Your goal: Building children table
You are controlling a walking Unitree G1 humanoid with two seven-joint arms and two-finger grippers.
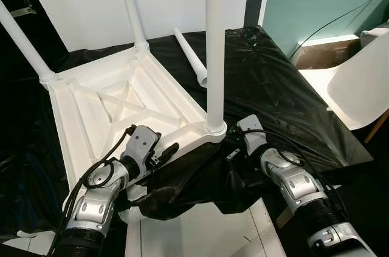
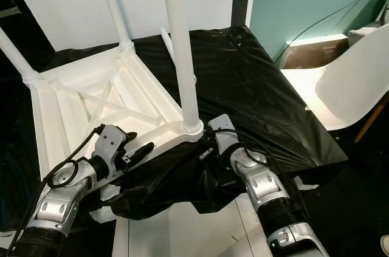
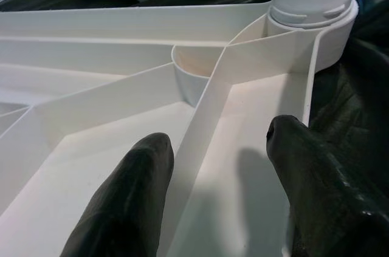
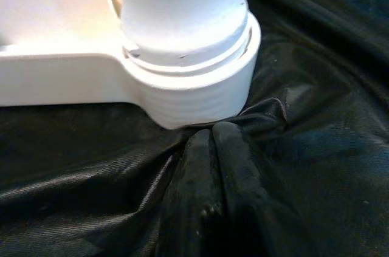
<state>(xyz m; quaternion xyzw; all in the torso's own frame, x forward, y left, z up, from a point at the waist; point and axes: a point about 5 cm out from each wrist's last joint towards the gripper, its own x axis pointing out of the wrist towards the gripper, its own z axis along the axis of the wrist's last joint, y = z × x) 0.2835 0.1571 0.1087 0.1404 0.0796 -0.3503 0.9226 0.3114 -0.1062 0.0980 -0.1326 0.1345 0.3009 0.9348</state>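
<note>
A white plastic children's table (image 1: 91,102) lies upside down on a black plastic sheet (image 1: 267,87). Three white legs stand up from its corners: one at the near right (image 1: 214,44), one at the back (image 1: 130,5), one at the far left (image 1: 21,41). A loose leg (image 1: 191,56) lies on the sheet behind the table. My left gripper (image 3: 219,141) is open at the table's near edge, its fingers (image 3: 127,190) either side of a rib. My right gripper (image 4: 213,154) is shut, its tips on the sheet just below the near-right leg socket (image 4: 194,87).
A white chair (image 1: 358,87) stands at the right beside an open cardboard box (image 1: 322,53). A white board (image 1: 200,233) lies on the floor under my arms. A cable runs along the teal wall at the back right.
</note>
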